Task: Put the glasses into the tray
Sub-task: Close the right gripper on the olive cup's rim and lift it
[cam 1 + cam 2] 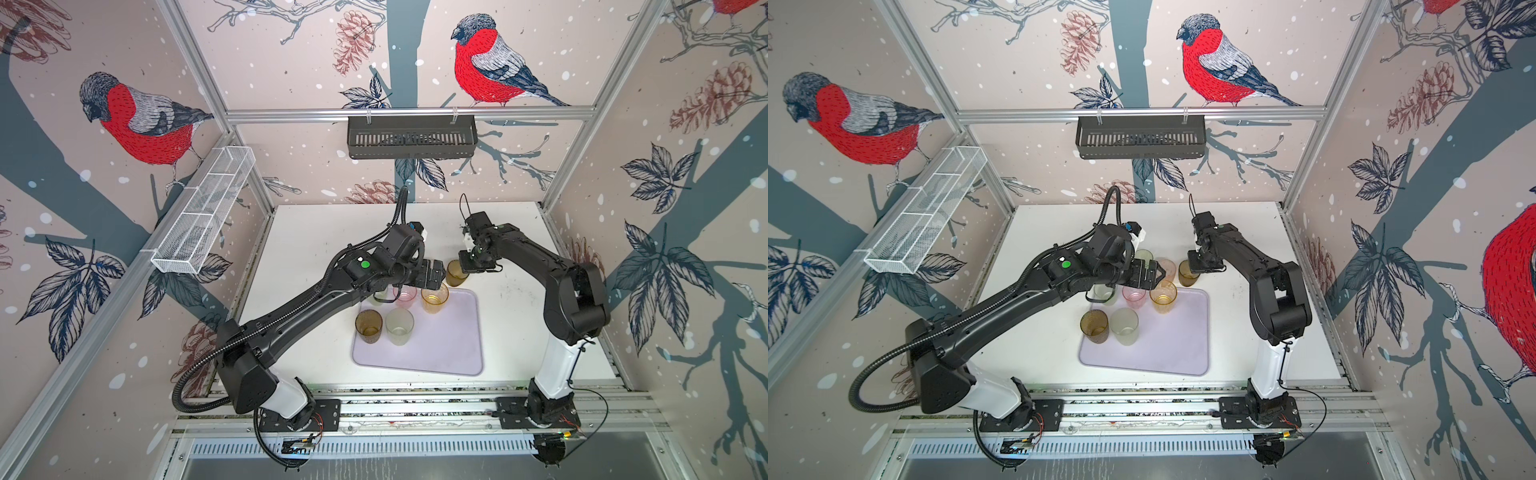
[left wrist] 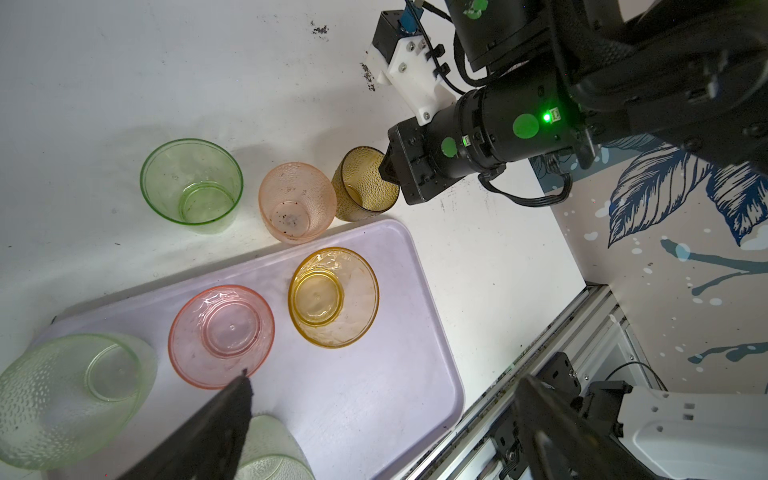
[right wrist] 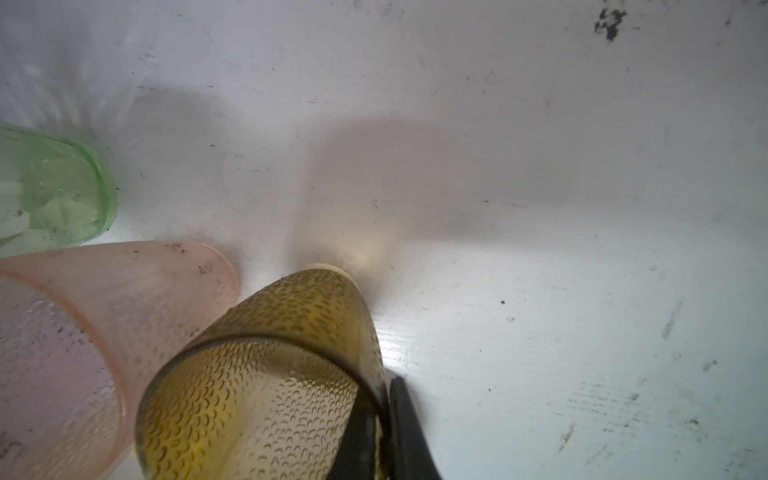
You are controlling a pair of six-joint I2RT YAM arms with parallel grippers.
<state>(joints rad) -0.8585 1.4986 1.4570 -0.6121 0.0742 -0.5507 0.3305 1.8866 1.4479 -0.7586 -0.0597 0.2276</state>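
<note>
Brown dimpled tumbler point(image 3: 266, 395): upright on the white table point(image 1: 332, 232), just beyond the lilac tray's point(image 1: 449, 345) far rim, beside a peach tumbler point(image 2: 297, 201). Right gripper point(image 3: 382, 395) is pinched on its wall, one finger inside the mouth; the tray lies just base-ward. Left gripper point(image 1: 435, 277) is spread wide, empty, over the tray's far end.

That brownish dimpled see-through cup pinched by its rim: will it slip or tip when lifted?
The brown dimpled translucent tumbler looks thin-walled and empty, so probably light. Its dimpled wall may help the right gripper hold. Pinched at one side of the rim, it might swing or tilt once lifted.
</note>
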